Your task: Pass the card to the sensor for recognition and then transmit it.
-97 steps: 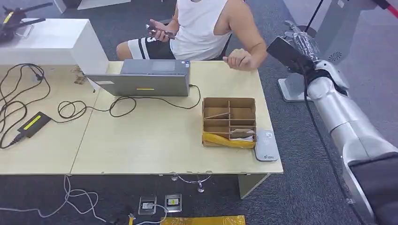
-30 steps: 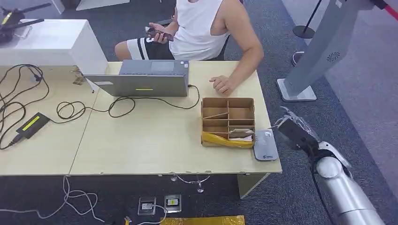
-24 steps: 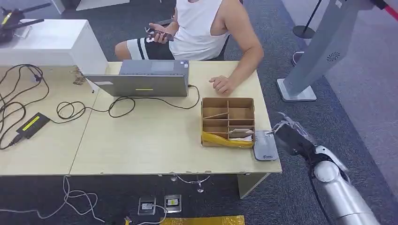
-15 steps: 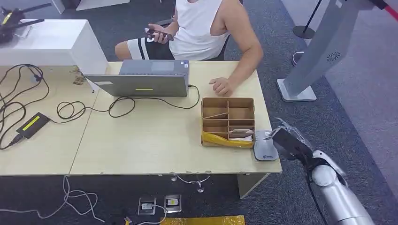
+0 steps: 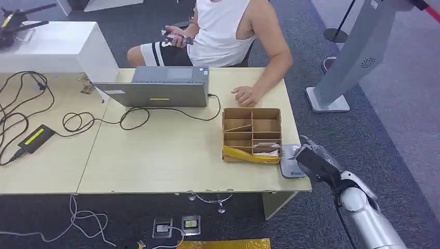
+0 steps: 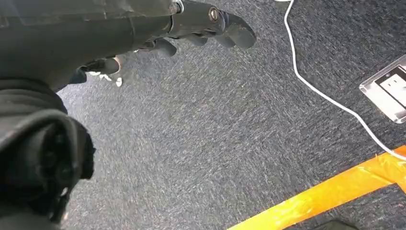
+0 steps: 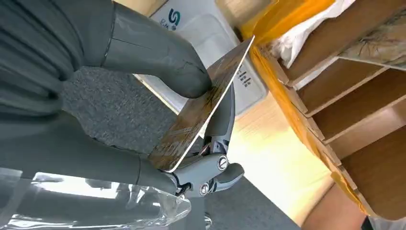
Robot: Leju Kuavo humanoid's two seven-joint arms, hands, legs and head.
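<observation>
Right wrist view gives the clearest account of the grip: the right hand [image 7: 158, 120] pinches the card [image 7: 203, 108] between its thick thumb and the darker fingers behind, holding it by one end so the free end juts out over the pale grey sensor [image 7: 210, 36]. That reads as deliberate — a hold by the edge leaves most of the card's face free to be brought to the reader. The card sits tilted rather than flat, and I cannot tell whether it touches the pad. From the head view the right hand [image 5: 310, 162] is at the desk's right-hand corner, right over the sensor [image 5: 290, 163], which lies just beside the cardboard divider box [image 5: 252, 129] with its yellow tape along the near side. Judged from this, recognition is the step in hand and the handing-on is not yet done.

The left hand [image 6: 191, 31] hangs over the carpet, fingers loosely spread and holding nothing.

The desk [image 5: 155, 161] is pale wood — smooth, with a laptop [image 5: 161, 93] at the far side and black cables looping toward a power brick [image 5: 36, 137]. A person [image 5: 228, 31] sits opposite, one hand resting on the desk near the box, the other holding a phone. Dark grey carpet lies all round, with floor sockets and a strip of yellow tape under the desk's front edge.
</observation>
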